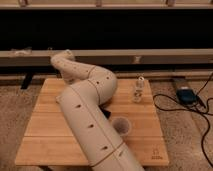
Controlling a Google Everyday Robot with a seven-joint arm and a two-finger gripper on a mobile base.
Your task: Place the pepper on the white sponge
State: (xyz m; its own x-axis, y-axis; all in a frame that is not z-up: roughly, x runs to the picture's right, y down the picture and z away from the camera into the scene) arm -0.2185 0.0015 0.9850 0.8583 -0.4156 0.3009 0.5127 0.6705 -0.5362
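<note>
Just beyond the cup (120, 125), up and to its left, the gripper (104, 111) sits tucked under the bend of the robot's pale arm (85, 107), jaws spread apart, probably lowered to reach the pepper, which is nowhere in sight, nor is the white sponge. A small clear bottle (138, 90) stands farther back, right of the cup. Everything rests on a slatted wooden table (45, 135); off its edge, right of the cup, a blue box (186, 95) trails cables (172, 107) over speckled floor (185, 140) beneath a dark wall (110, 30).
</note>
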